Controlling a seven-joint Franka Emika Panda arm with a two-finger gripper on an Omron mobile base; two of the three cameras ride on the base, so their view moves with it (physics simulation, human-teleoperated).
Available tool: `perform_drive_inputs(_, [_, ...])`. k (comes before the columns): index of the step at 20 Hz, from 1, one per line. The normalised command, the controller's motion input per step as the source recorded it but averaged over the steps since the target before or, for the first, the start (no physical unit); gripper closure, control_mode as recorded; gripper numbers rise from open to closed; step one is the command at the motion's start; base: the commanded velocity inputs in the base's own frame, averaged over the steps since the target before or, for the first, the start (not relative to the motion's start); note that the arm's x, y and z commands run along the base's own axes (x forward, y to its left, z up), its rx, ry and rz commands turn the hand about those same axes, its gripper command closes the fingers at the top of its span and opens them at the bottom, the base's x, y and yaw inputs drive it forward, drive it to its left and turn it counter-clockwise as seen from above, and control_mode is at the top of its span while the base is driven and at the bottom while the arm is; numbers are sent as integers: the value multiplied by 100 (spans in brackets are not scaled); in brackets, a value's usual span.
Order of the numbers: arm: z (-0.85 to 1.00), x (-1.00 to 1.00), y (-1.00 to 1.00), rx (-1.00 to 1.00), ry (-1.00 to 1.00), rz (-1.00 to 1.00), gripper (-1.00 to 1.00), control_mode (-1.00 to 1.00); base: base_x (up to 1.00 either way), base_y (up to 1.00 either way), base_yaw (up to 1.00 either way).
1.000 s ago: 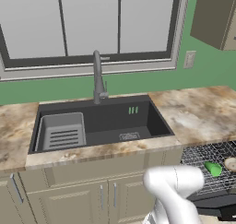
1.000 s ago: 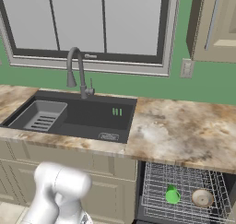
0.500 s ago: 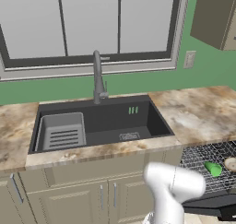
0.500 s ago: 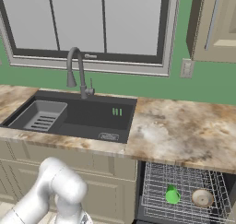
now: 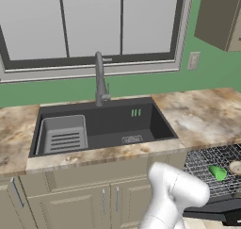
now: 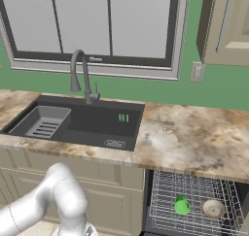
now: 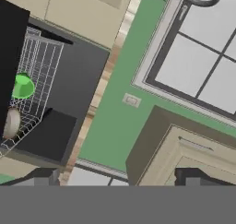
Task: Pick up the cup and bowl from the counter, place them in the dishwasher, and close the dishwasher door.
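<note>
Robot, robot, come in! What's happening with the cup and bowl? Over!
Gripper open, holding nothing. Cup and bowl sit in the dishwasher rack. Dishwasher door not yet closed. Nothing seen in the way.

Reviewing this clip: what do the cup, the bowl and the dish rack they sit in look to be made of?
Cup: plain bright green, uniform, likely plastic. Bowl: matte beige-tan, possibly ceramic or plastic; the rendering leaves it open. Dish rack: thin grey wire grid, looks like coated metal.

no readable text, labels, brands, numbers or signs on anything in view.
</note>
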Motion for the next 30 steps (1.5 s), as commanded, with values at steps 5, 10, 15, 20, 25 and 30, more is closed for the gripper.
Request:
perform_drive_inputs(5, [-12,37,-10,-7,0,-7,-100,-100,0,0,0])
perform_drive_inputs(10, [-40,-13,-14,-9,-4,1,-100,-100,0,0,0])
perform_drive_inputs(15, [-41,-50,-21,-13,-11,8,-100,-100,0,0,0])
perform_drive_inputs(20, [-23,-32,-22,-15,-11,9,-100,-100,0,0,0])
perform_drive_inputs(25, [-8,-5,-15,-12,-10,2,-100,-100,0,0,0])
perform_drive_inputs(30, [-7,0,-14,-12,-9,0,-100,-100,0,0,0])
